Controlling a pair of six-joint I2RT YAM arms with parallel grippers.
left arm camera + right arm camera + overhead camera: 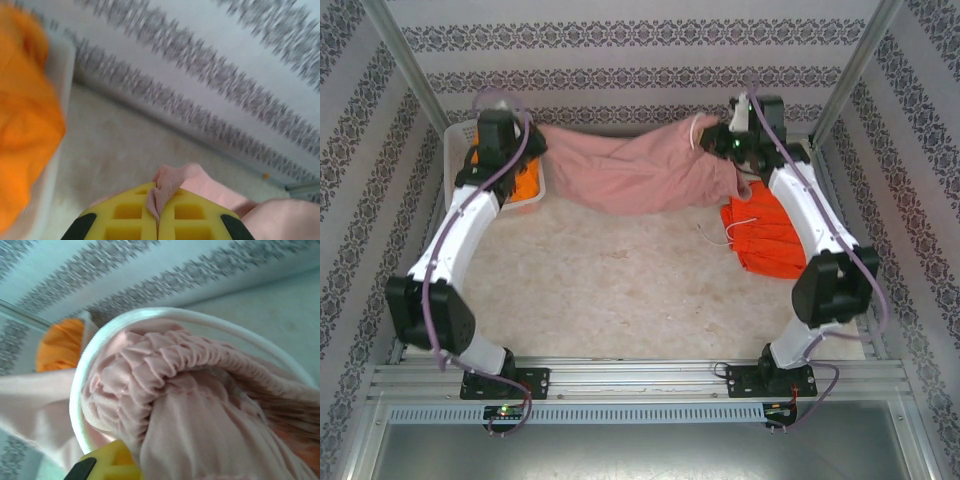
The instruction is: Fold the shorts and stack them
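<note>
One white basket (458,145) (yellow-orange shorts (525,187) inside)

The dusty pink shorts (200,430) are seen bunched close up, their gathered waistband (165,360) ringed by a white cord (90,365). A yellow fingertip (112,462) is pressed against the fabric at the near edge. Orange fabric (60,345) is glimpsed far left.

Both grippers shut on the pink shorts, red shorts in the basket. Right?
No. The red shorts lie on the table by the right arm, not in the basket; top external shows it. The left gripper and right gripper are both shut on the pink shorts.
</note>
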